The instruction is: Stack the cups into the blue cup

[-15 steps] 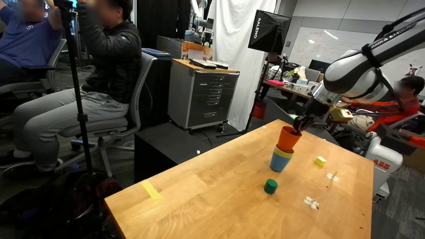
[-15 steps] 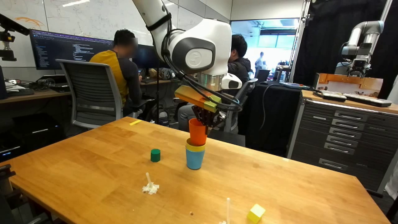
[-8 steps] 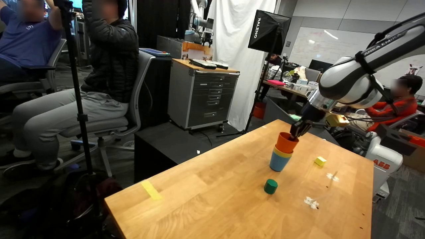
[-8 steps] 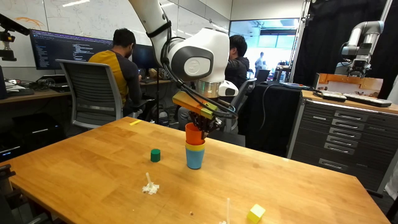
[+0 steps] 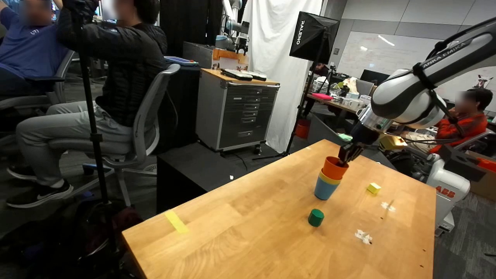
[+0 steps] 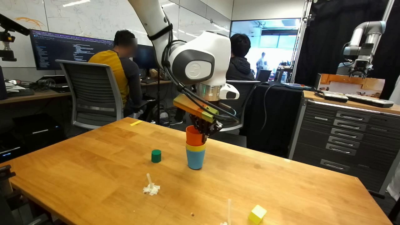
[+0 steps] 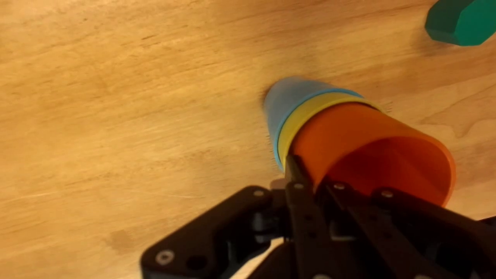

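1. Blue plastic cup point(image 6: 195, 160), round and tapering toward its base; lowest of a stack of three, standing upright on the light brown wooden table point(image 5: 240, 232)
2. Yellow plastic cup point(image 6: 196, 148), round; nested inside the blue one, only a band at its rim in sight
3. Orange plastic cup point(image 6: 192, 139), round, mouth upward; lower end set into the yellow one, most of its wall showing above the yellow rim
4. Black two-fingered claw point(image 7: 309, 176) with jointed links; clenched on the wall of the orange cup, one finger inside the mouth, the other along the outside
5. White and grey jointed robot arm point(image 6: 195, 57); reaching over the table, the claw at its end
6. Dark green faceted block point(image 5: 316, 217), small; on the table near the stack, apart from it; partly cut off by the frame in the wrist view
7. Bright yellow cube point(image 6: 257, 214), small; on the table, apart from the stack, in both exterior views
8. Flat yellow strip of tape point(image 5: 176, 221); stuck to the table near its edge
9. Thin pale sticks point(image 6: 149, 179), two; rising from patches of white tape point(image 6: 154, 189) on the tabletop
10. Dark grey drawer cabinet point(image 6: 312, 131); on the floor beyond the table
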